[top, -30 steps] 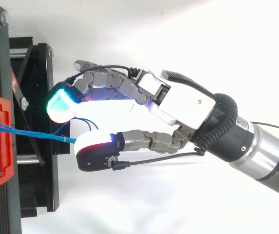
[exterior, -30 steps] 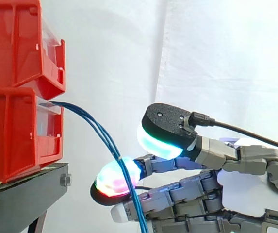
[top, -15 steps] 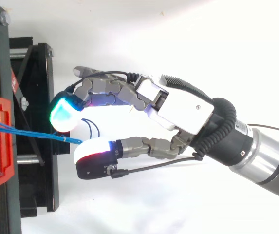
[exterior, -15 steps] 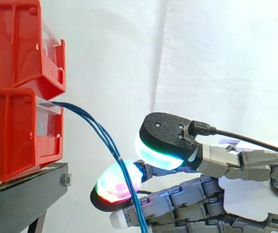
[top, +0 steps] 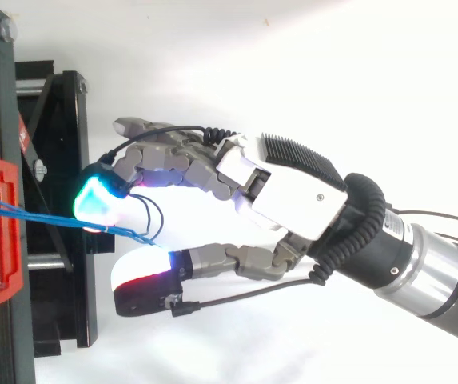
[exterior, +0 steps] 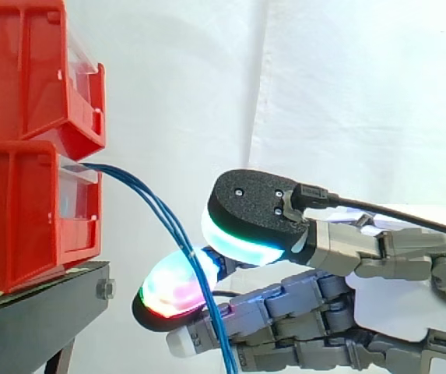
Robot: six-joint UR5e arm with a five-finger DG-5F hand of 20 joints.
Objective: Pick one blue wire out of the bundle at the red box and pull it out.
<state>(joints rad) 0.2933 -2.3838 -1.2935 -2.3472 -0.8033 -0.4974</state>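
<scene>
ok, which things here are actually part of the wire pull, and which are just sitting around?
In the job:
- blue wires, a bundle hanging out of the box front
- lower red box, where they come from
- hand, open, pads either side of the bundle

Just there:
- upper red bin
- black stand
- white curtain

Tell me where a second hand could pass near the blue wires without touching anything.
Free: above the blue wires, between the red bins, the white curtain and the hand below. Also free, in the top view: the white surface on either side of the hand. Crowded: under the wires' arch, between the hand and the black stand.
</scene>
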